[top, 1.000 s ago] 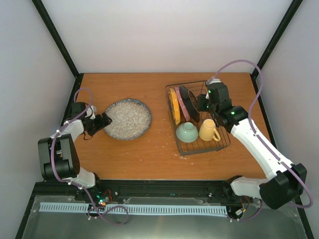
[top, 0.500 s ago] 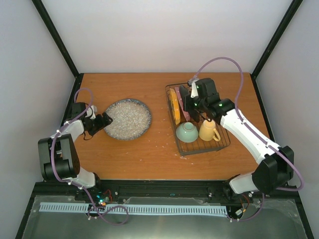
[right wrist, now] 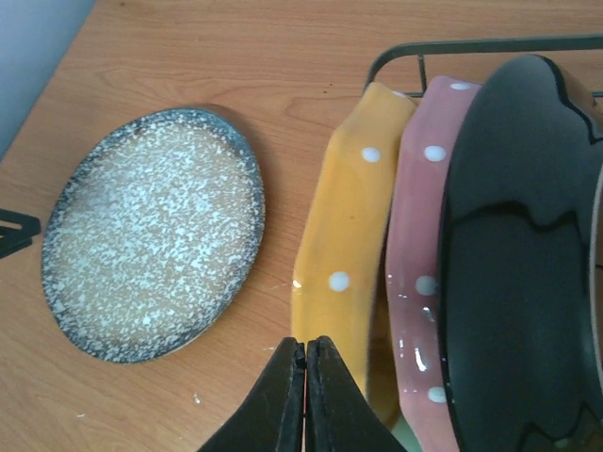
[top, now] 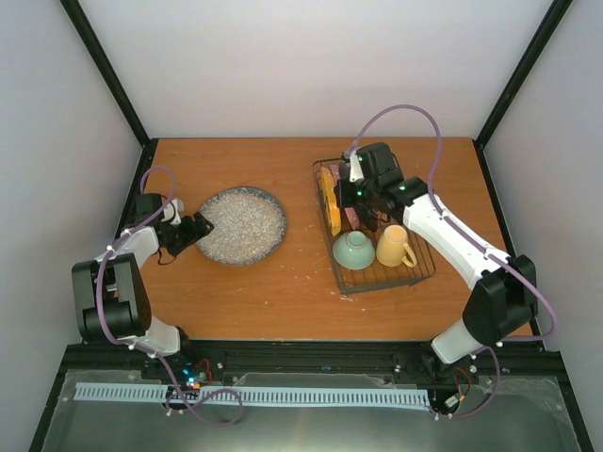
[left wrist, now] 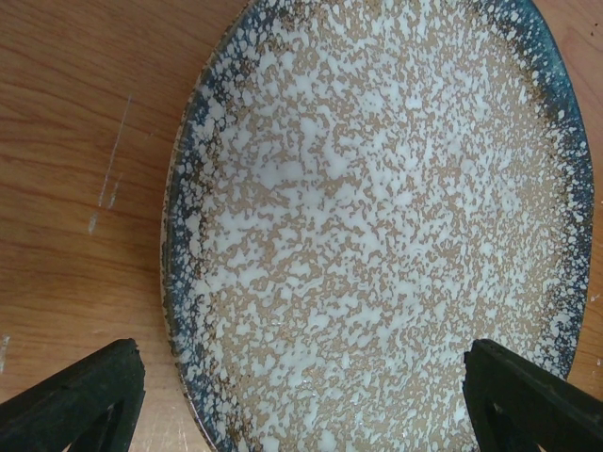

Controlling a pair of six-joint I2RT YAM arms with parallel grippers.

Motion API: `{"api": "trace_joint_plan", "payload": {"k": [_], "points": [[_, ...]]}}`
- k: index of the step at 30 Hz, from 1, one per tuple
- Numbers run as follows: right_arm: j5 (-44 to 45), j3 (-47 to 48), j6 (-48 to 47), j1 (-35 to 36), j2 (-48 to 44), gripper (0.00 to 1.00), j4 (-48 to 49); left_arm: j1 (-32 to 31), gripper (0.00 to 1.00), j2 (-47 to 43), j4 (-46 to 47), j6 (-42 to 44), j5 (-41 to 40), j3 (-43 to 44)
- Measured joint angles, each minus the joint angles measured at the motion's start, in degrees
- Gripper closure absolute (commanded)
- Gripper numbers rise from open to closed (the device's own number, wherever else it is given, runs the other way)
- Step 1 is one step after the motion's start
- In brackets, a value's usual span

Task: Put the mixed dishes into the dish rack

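Observation:
The large grey speckled plate (top: 241,224) lies flat on the table, left of the dish rack (top: 421,266). My left gripper (top: 197,229) is open at the plate's left rim, and in the left wrist view its fingers (left wrist: 85,400) straddle the rim. In the rack stand the orange dotted plate (right wrist: 349,235), a pink dotted plate (right wrist: 419,282) and the dark-rimmed plate (right wrist: 518,273). The pale green bowl (top: 353,250) and the yellow mug (top: 394,247) sit at the rack's near end. My right gripper (right wrist: 306,345) is shut and empty above the standing plates.
The rack's wire rim (right wrist: 471,44) shows behind the standing plates. The right arm (top: 443,231) crosses over the rack. Black frame posts (top: 108,71) and white walls bound the table at the back and sides.
My right arm has swung left, from the rack's right side to over the standing plates. The left arm and the grey plate have not moved.

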Motion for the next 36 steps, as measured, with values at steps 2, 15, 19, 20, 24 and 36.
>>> {"api": "trace_joint_plan", "payload": {"k": [2,15,19,20,24,36], "points": [[1.6,0.6,0.0,0.0,0.7,0.97,-0.9,0.0,0.07,0.0,0.0,0.0,0.0,0.0],[10.1,0.9,-0.5,-0.1,4.8,0.97,-4.4,0.0,0.07,-0.1,0.0,0.0,0.0,0.0],[11.6,0.9,-0.4,-0.1,4.8,0.97,-4.5,0.0,0.07,-0.1,0.0,0.0,-0.1,0.0],[12.2,0.9,-0.4,-0.1,4.8,0.97,-4.5,0.0,0.07,-0.1,0.0,0.0,-0.1,0.0],[15.9,0.9,0.3,-0.3,4.8,0.97,-4.8,0.0,0.07,-0.2,0.0,0.0,-0.3,0.0],[27.8,0.9,3.1,-3.6,4.5,0.92,-8.2,0.0,0.07,-0.7,0.0,0.0,-1.2,0.0]]}}
